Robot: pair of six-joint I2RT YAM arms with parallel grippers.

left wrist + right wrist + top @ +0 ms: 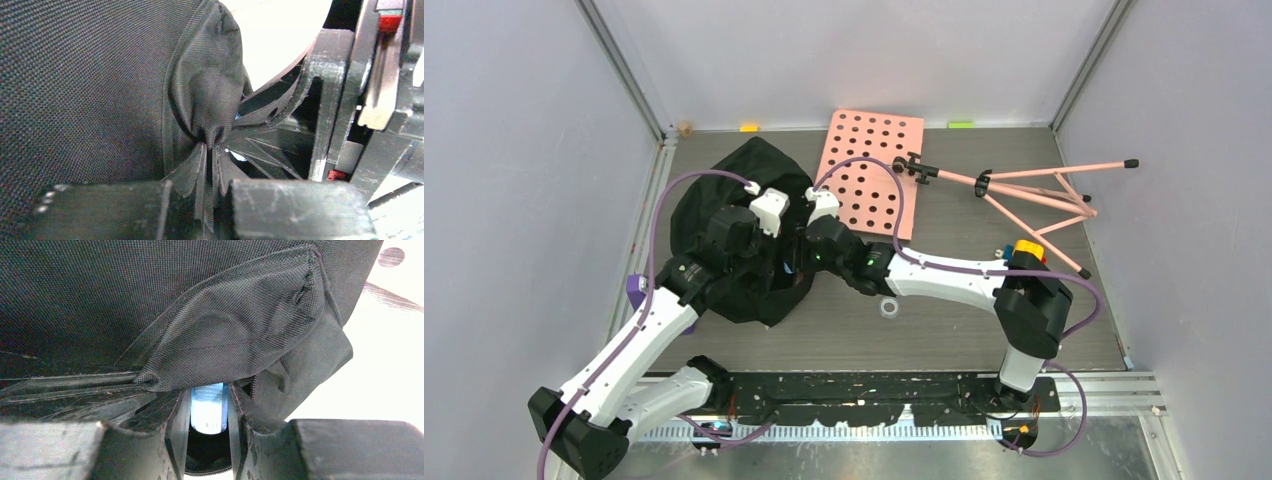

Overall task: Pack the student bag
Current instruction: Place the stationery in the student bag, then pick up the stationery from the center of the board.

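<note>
One bag [90, 75] fold (in left gripper [210, 151]).

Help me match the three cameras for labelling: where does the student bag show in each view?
Top external: student bag lies left of centre on the table.
Left wrist: it fills the left half; the left pincer pinches a fold of it.
Right wrist: it fills the top, above the right pincer, which holds a pale blue object.
Shared landmark: the bag edge where both pincers meet.
</note>
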